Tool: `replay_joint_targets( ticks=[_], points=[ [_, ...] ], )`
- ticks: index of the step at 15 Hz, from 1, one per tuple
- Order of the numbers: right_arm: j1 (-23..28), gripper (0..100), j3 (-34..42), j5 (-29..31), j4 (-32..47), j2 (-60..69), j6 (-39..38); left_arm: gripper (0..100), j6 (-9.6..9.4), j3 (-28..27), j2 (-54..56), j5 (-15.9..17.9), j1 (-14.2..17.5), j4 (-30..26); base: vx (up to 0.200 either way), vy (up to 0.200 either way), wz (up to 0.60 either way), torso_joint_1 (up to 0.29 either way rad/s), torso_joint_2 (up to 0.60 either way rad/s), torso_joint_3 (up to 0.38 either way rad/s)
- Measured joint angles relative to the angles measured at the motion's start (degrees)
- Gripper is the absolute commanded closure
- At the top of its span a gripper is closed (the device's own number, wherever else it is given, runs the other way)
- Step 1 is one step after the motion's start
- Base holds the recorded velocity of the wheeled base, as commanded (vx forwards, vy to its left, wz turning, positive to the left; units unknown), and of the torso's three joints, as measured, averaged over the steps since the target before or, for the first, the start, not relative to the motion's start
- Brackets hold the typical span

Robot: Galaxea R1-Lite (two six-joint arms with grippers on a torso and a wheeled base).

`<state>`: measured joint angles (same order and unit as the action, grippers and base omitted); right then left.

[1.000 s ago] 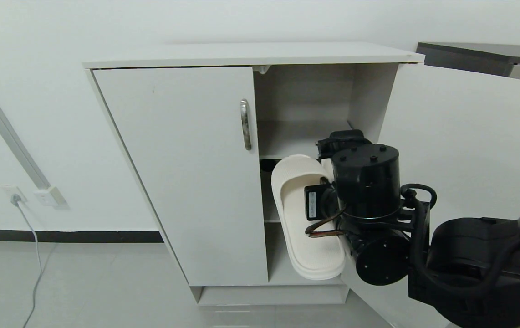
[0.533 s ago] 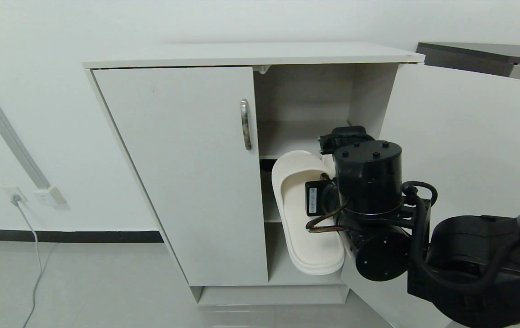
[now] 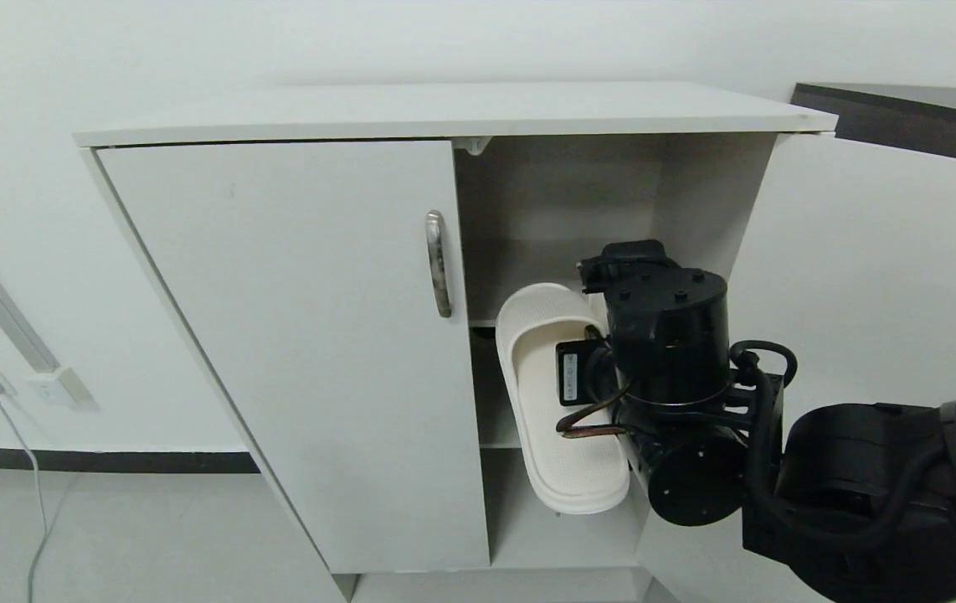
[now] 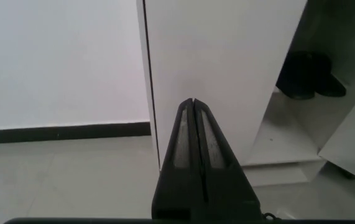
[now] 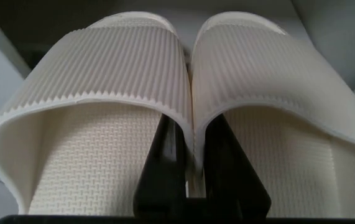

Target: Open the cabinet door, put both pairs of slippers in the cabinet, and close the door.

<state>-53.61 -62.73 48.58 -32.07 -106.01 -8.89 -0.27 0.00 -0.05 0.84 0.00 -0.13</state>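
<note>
cabinet (image 3: 277,335): white matt laminate board, smooth. door handle (image 3: 438,264): brushed metal, slight shine. slippers (image 5: 127,68): cream, matt, foam-like; ribbed straps, pebbled footbeds. right gripper (image 5: 193,137) and left gripper (image 4: 193,112): black matt plastic. floor (image 3: 110,536): grey tile, faint gloss.

The right arm (image 3: 863,469), before the open half of the cabinet (image 3: 277,335), is matte black: a fat cylindrical joint (image 3: 669,335) with small screws on its cap, a round screwed end disc (image 3: 690,490), a white label (image 3: 572,373), a copper-brown cable (image 3: 587,416) and looping black hoses (image 3: 767,368). The left gripper (image 4: 192,107) is black with grey pads (image 4: 181,144).
</note>
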Motion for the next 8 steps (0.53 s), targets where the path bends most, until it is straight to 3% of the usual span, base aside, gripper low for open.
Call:
replay_joint_targets(
  ticks=[2,8],
  points=[
    [0.1,100,0.0,0.0,0.0,0.0,0.0,100,0.02,0.0,0.0,0.0,0.0,0.0,0.200,0.000,0.00,0.000,0.00,0.005],
    [2.8,100,-3.2,-1.3,3.0,-1.1,0.4,100,0.09,0.0,0.0,-0.1,0.0,0.0,0.000,0.000,0.00,0.000,0.00,0.000]
  ],
)
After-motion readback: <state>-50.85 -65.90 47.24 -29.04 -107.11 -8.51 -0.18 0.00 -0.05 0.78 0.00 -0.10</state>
